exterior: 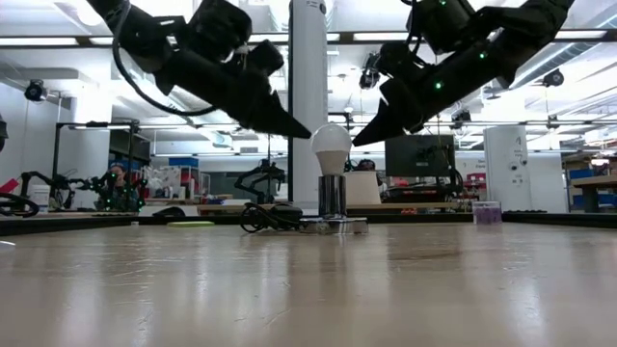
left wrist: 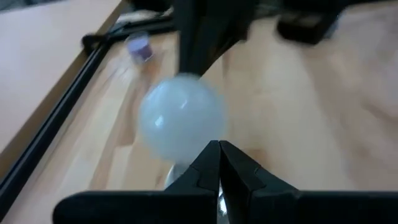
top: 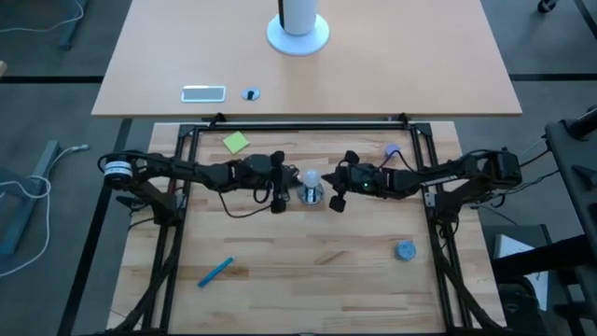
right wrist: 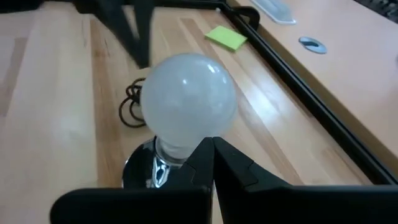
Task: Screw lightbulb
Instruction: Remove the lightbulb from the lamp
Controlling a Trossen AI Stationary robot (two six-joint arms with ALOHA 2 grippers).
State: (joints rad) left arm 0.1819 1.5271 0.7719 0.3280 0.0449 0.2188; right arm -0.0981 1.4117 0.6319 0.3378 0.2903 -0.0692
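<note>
Lightbulb (top: 310,179) upright in metal socket (exterior: 333,200), mid-worktop (top: 317,257). Left end effector (exterior: 294,128) just left of the bulb, fingers pressed together, holding nothing. Right end effector (exterior: 364,135) just right of it, fingers likewise closed, empty. Neither touches the bulb.

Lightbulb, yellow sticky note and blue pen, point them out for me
lightbulb (exterior: 331,146): low view, on its white globe.
yellow sticky note (top: 236,142): high view, middle of the sheet.
blue pen (top: 215,273): high view, middle of its barrel.
</note>
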